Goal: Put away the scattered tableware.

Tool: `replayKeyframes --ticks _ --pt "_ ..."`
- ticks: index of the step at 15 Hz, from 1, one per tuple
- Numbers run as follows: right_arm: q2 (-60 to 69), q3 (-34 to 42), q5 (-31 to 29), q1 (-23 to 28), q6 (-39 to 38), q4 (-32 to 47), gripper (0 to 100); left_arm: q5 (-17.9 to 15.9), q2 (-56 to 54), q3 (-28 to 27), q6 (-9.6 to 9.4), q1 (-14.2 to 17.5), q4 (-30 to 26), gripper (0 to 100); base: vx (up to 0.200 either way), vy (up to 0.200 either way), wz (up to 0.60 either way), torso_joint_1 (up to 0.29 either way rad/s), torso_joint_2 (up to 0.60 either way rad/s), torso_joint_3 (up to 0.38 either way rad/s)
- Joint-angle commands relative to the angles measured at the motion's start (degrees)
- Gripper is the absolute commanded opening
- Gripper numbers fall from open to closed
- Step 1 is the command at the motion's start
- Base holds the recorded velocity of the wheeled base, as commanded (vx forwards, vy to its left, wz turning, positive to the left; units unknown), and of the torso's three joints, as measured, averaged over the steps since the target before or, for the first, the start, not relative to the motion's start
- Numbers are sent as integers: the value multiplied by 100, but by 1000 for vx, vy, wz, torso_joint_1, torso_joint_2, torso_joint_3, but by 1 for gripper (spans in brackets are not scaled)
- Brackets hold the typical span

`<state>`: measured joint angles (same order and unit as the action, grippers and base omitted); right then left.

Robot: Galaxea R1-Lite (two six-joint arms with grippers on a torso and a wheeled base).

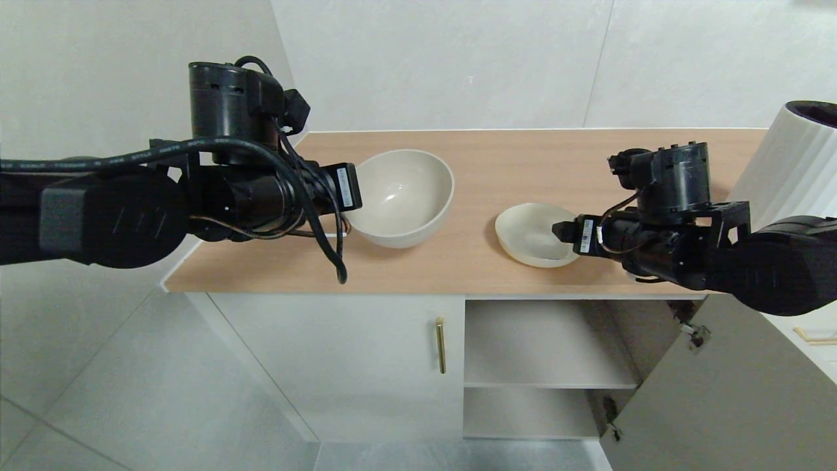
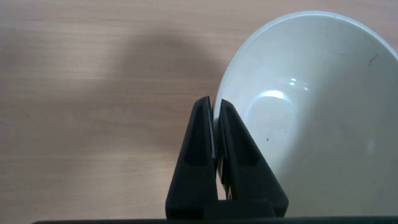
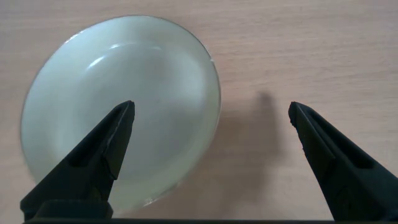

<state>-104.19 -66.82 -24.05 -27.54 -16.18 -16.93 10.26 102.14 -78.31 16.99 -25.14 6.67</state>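
A large cream bowl sits tipped on the wooden counter, its opening turned toward my left arm. My left gripper is shut on the bowl's near rim. In the left wrist view its fingers pinch the rim of the bowl, one inside and one outside. A small cream dish lies further right on the counter. My right gripper stands open at its edge. In the right wrist view, that gripper straddles the rim of the dish, one finger over the dish and one over bare wood.
Below the counter, an open cupboard shows two bare shelves, its door swung out to the right. A closed door with a gold handle is to its left. A white ribbed cylinder stands at the counter's right end. The wall runs behind.
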Motion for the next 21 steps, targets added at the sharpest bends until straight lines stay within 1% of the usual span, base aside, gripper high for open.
replayKeyframes --ticks 1,6,7,15,17,20,21 --pt "-259 -16 -100 -6 -17 -91 100 2 -19 9 6 -9 1 0 0 0 0 0 0 0" --pt "-339 -68 -117 -6 -87 -188 100 2 -10 27 -3 -44 1 0 0 0 0 0 0 0" --pt "-339 -112 -108 -6 -202 -188 0 2 -10 27 -3 -53 1 0 0 0 0 0 0 0" --pt "-259 -156 -82 -6 -325 -188 0 11 -19 70 23 -88 1 0 0 0 0 0 0 0" --pt "-207 -174 -73 3 -351 -188 0 19 -63 194 32 -79 45 0 0 0 0 0 0 0" --pt "189 -103 -73 -6 -351 -126 0 28 -415 695 190 -79 713 0 0 0 0 0 0 0" --pt "444 2 -38 -6 -351 -117 0 11 -678 1125 181 -79 1038 0 0 0 0 0 0 0"
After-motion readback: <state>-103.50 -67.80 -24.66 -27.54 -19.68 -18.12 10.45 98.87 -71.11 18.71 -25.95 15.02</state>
